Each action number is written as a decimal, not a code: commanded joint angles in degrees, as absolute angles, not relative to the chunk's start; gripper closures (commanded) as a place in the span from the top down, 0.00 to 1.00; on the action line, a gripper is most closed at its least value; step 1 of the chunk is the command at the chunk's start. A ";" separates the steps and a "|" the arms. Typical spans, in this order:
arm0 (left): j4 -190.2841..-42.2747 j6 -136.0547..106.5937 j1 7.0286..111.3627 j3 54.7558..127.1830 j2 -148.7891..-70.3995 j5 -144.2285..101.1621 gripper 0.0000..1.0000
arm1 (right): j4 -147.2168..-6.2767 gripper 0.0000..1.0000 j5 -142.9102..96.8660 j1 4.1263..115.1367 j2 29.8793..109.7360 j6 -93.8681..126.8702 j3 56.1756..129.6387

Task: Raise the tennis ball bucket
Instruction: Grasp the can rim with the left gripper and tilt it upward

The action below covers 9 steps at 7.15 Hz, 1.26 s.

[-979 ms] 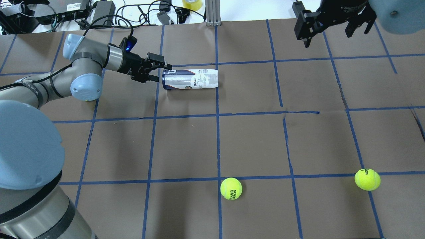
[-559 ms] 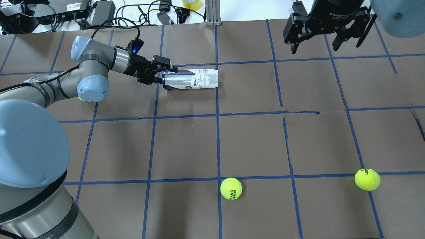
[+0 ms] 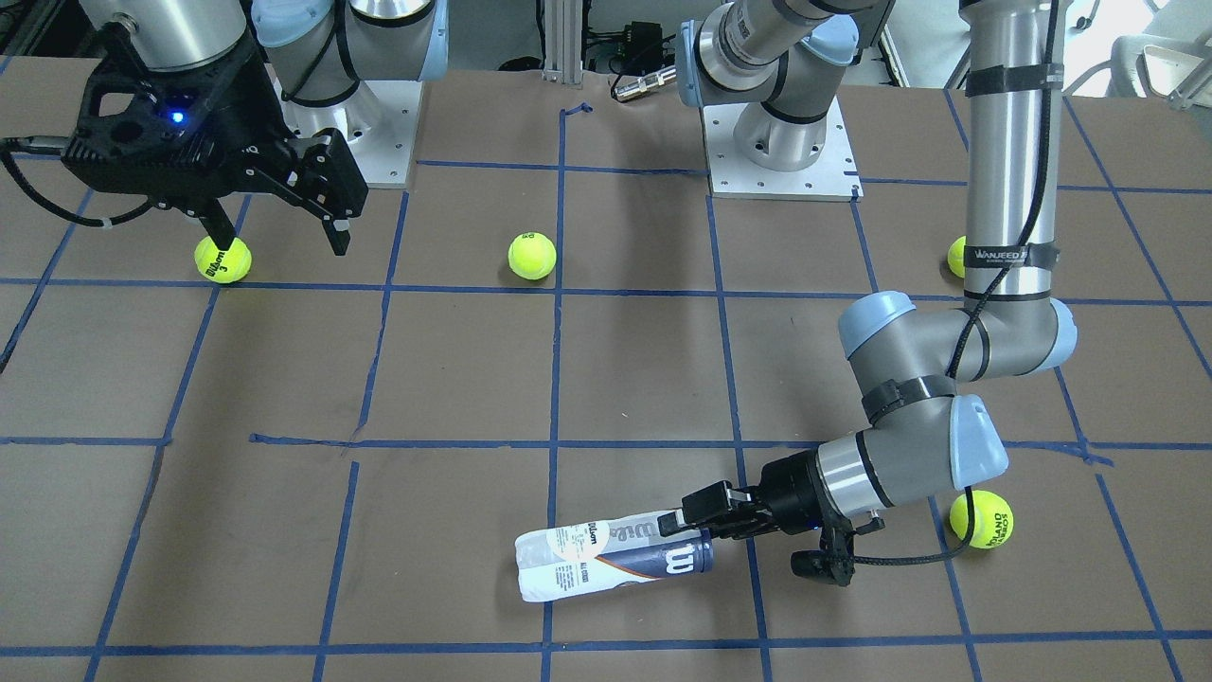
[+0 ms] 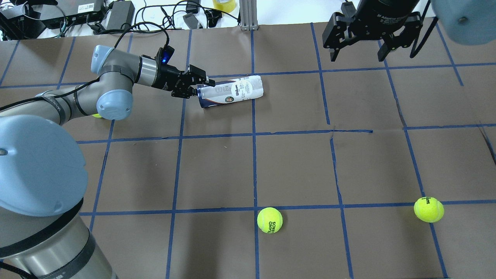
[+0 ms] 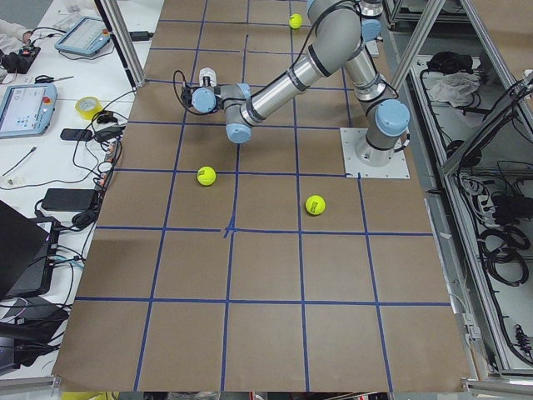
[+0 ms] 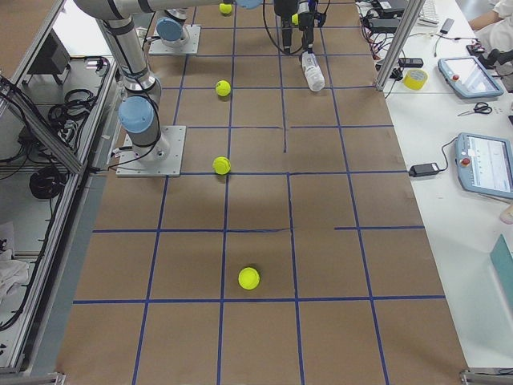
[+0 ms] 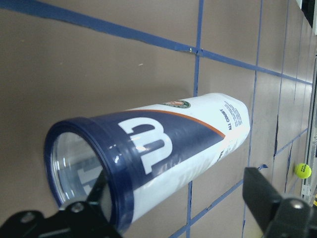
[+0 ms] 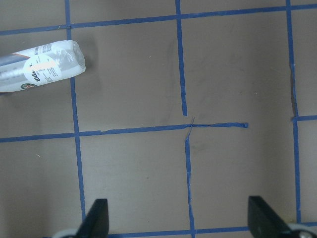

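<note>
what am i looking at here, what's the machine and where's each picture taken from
Two robot arms are bolted to a brown table with blue tape lines. One picture looks from behind the robot, one faces it, two look from the table's ends, and two come from cameras on the wrists. A tennis ball can lies on its side, with loose tennis balls around. The left arm has its jaws open at the can's navy end, holding nothing. The right arm hangs above the table, jaws open, empty.

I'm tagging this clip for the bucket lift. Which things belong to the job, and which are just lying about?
Job: tennis ball bucket; left gripper, open at its navy end.
Lying about: five tennis balls; right gripper, open, far off.
</note>
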State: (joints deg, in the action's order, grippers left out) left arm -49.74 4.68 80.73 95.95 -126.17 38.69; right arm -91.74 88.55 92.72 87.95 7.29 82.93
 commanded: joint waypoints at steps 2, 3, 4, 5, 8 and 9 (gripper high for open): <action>-49.92 3.78 80.77 93.62 -125.78 45.67 0.00 | -91.67 1.00 88.33 92.72 88.07 8.71 82.97; -50.36 0.30 80.95 91.86 -124.64 49.36 0.00 | -91.76 1.00 88.33 92.72 88.07 8.70 82.97; -50.71 -2.96 81.21 89.76 -122.98 50.18 0.00 | -91.67 1.00 88.59 92.72 88.07 8.70 82.97; -51.15 -6.99 81.30 87.91 -121.22 51.06 0.00 | -91.67 1.00 88.59 92.72 88.07 8.70 82.97; -59.89 -8.09 86.19 84.05 -116.56 66.03 0.00 | -91.67 1.00 88.51 92.72 88.07 8.61 82.97; -65.25 -8.09 88.13 81.41 -115.67 71.05 0.00 | -91.76 1.00 88.85 92.72 88.07 8.35 82.97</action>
